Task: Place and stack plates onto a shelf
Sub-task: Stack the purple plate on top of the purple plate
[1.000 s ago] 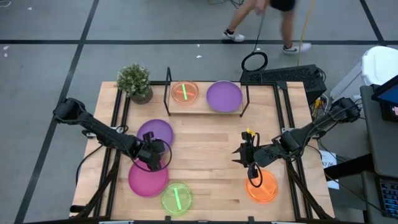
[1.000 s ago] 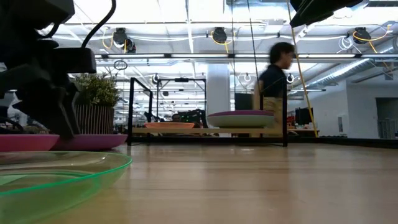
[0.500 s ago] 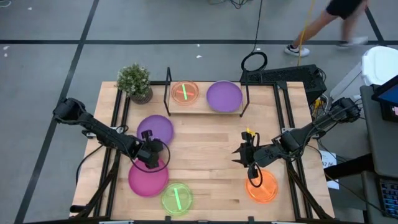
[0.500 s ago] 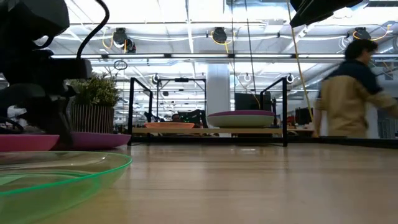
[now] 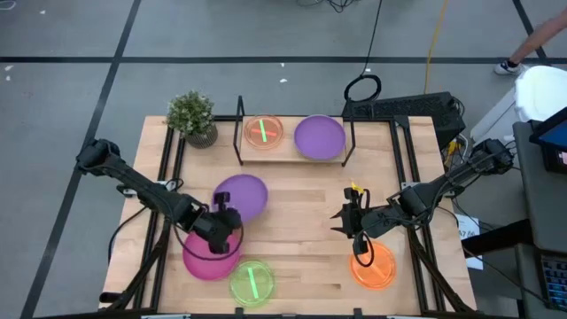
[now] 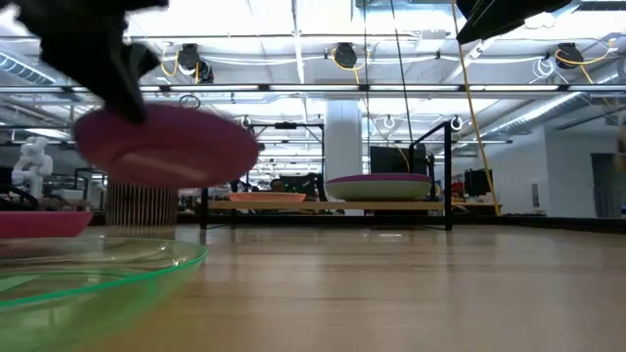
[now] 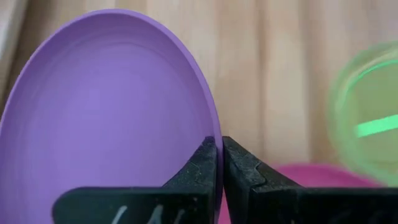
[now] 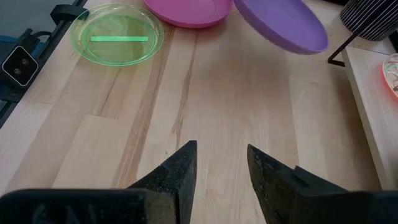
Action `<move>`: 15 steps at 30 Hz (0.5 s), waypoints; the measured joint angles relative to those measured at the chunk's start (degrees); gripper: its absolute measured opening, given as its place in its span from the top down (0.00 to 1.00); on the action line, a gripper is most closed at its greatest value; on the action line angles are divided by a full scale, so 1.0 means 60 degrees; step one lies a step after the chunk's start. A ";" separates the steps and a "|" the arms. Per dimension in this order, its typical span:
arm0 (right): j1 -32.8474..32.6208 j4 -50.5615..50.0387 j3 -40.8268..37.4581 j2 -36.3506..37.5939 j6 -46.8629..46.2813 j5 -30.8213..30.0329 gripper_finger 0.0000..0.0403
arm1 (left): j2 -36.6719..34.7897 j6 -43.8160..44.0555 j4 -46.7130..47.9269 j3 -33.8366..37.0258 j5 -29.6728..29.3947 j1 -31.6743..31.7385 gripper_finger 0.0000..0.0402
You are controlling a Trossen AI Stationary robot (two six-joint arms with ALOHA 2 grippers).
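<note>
A large purple plate [image 5: 241, 195] hangs tilted above the table, with my left gripper [image 5: 228, 219] shut on it; it also shows in the low view [image 6: 166, 147]. A magenta plate [image 5: 208, 257], a lime-green plate [image 5: 252, 282] and an orange plate [image 5: 372, 266] lie flat on the tabletop. The shelf [image 5: 292, 156] at the far middle carries a small orange-pink plate [image 5: 262, 131] and a second purple plate [image 5: 319, 136]. My right gripper [image 5: 337, 218] hovers open over bare wood, just beyond the orange plate, holding nothing [image 8: 221, 165]. My left gripper pinches the purple plate's near rim [image 7: 214, 134] between its two fingers [image 7: 199, 168], one on each face. The fingers reach in from the table's near-left side. The plate is lifted clear of the table and tilted, stretching away from the fingers toward the far side.
A potted plant [image 5: 192, 115] stands at the far left beside the shelf's upright black end [image 5: 239, 124]. Bare wood lies in the table's middle between the two arms. A black cable loop [image 5: 362, 87] and a dark frame lie behind the table's far right corner.
My left gripper has taken hold of the purple plate's near rim and risen, going slightly toward the table's right edge. The plate, which lay flat beside the magenta one, is now lifted clear and tilted. A person has walked away behind the table.
</note>
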State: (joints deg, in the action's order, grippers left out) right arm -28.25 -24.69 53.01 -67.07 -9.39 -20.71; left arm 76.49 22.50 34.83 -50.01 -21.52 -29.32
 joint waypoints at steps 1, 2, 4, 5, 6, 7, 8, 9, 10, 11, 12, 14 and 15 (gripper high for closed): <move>0.0000 -0.0002 0.0002 0.0000 0.0000 0.0001 0.69 | 0.0000 -0.0319 -0.0004 -0.0211 -0.0004 0.0000 0.97; 0.0000 -0.0003 0.0000 0.0000 0.0000 0.0000 0.69 | 0.0000 -0.0611 0.0025 -0.0412 -0.0007 0.0012 0.97; 0.0000 -0.0026 0.0000 0.0000 0.0000 0.0000 0.69 | 0.0000 -0.1096 0.0053 -0.0787 -0.0057 0.0081 0.97; 0.0000 -0.0038 0.0001 0.0000 0.0000 0.0000 0.69 | 0.0000 -0.1268 0.0051 -0.0952 -0.0088 0.0128 0.97; 0.0000 -0.0056 0.0002 0.0000 -0.0002 0.0000 0.69 | 0.0000 -0.1397 0.0099 -0.1095 -0.0124 0.0175 0.97; 0.0000 -0.0078 0.0000 0.0000 -0.0012 0.0000 0.69 | 0.0000 -0.1473 0.0182 -0.1209 -0.0160 0.0211 0.97; 0.0000 -0.0090 0.0000 0.0000 -0.0040 0.0004 0.69 | 0.0000 -0.1494 0.0257 -0.1296 -0.0171 0.0248 0.97; 0.0000 -0.0090 0.0000 0.0000 -0.0044 0.0004 0.69 | 0.0000 -0.1494 0.0300 -0.1355 -0.0171 0.0295 0.97; 0.0000 -0.0086 0.0000 0.0000 -0.0053 0.0004 0.69 | 0.0000 -0.1497 0.0313 -0.1382 -0.0171 0.0323 0.97; -0.0007 -0.0086 0.0000 0.0000 -0.0118 0.0004 0.69 | 0.0000 -0.1498 0.0319 -0.1386 -0.0171 0.0339 0.97; -0.0051 -0.0093 0.0000 0.0000 -0.0272 0.0004 0.69 | 0.0000 -0.1498 0.0353 -0.1386 -0.0175 0.0346 0.97; -0.0148 -0.0189 0.0000 0.0000 -0.0668 0.0004 0.69 | 0.0000 -0.1491 0.0444 -0.1386 -0.0175 0.0339 0.97; -0.0240 -0.0260 0.0000 0.0000 -0.0883 0.0004 0.69 | 0.0000 -0.1490 0.0462 -0.1386 -0.0175 0.0339 0.97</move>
State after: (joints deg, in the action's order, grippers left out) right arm -29.69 -26.25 53.01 -67.07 -14.69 -20.69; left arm 76.49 13.56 37.60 -58.33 -22.57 -27.29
